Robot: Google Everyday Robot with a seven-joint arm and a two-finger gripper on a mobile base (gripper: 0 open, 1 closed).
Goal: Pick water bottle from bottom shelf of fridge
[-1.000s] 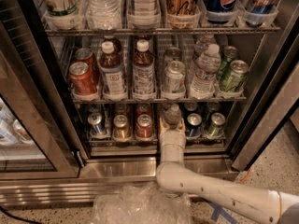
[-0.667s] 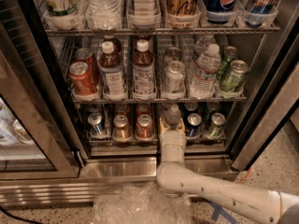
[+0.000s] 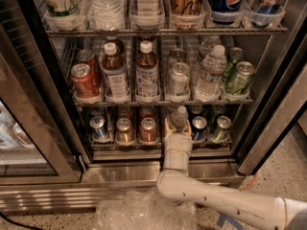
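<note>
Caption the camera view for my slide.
Claw at the water bottle on the bottom shelf of the open fridge.

Gripper [image 3: 178, 125] clasping water bottle [image 3: 179, 116] edged slightly right (bottom shelf [image 3: 120, 144]).

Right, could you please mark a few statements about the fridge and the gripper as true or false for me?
1. The gripper is at the water bottle on the bottom shelf. True.
2. The fridge is closed. False: its door stands open.
3. A red can stands at the left end of the middle shelf. True.
4. The water bottle lies on its side. False: it stands upright.
</note>
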